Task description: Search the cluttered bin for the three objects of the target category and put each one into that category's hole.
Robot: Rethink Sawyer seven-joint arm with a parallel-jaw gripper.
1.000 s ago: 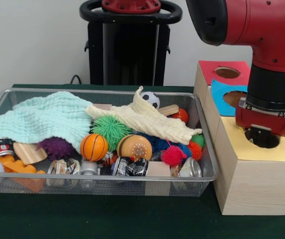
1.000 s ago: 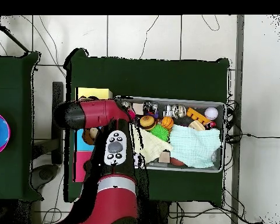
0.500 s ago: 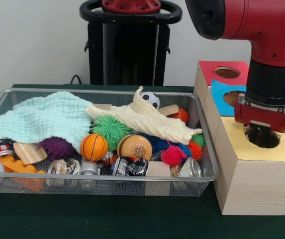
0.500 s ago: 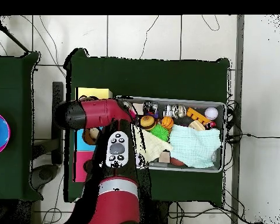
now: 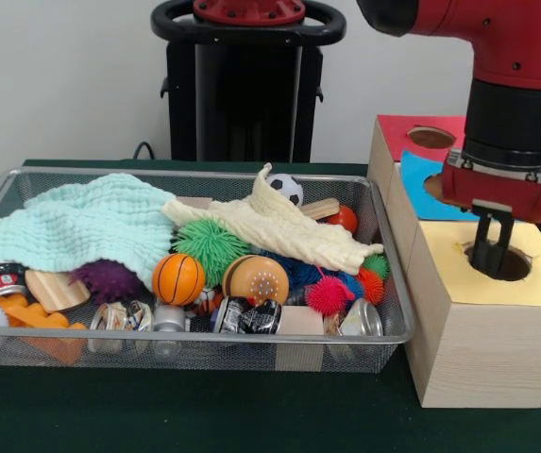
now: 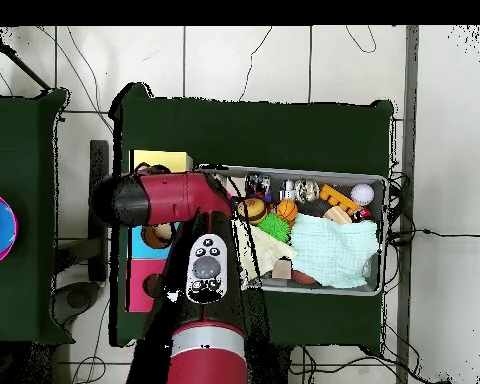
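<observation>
One gripper (image 5: 490,253) is seen with its fingers reaching into the yellow-topped hole (image 5: 508,265) of the wooden box (image 5: 478,349); whether they are parted cannot be told. Candidate balls, such as the basketball (image 5: 177,278), are left in the wire bin (image 5: 194,345) among cloths

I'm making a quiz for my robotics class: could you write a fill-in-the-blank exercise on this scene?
1. The tool hangs at the hole in the ____ panel of the wooden box.
2. The basketball lies inside the wire ____.
3. The panel with a hole farthest back on the box is coloured ____.
4. The mint cloth lies beside a ____ cloth that drapes over the toys.

Missing words: yellow; bin; red; cream
</observation>
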